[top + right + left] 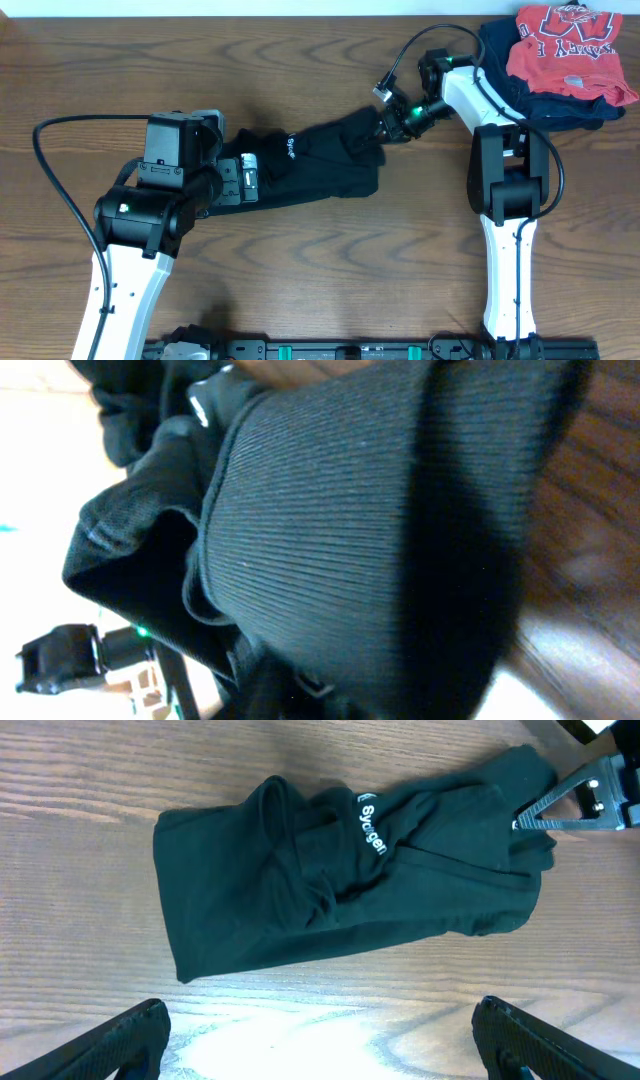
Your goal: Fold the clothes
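Note:
The black trousers [325,165] lie bunched and partly folded at the table's middle. White lettering shows on them in the left wrist view [340,870]. My left gripper [243,180] hovers over their left end with its jaws wide open and empty [320,1055]. My right gripper [385,125] is at their right end, and its tips pinch the fabric's corner [530,818]. The right wrist view is filled with the ribbed black cuff [350,510], which hides the jaws.
A red T-shirt with white lettering [568,40] lies on a dark navy folded garment [510,85] at the back right corner. The right arm's black cable [405,50] loops over the table behind the trousers.

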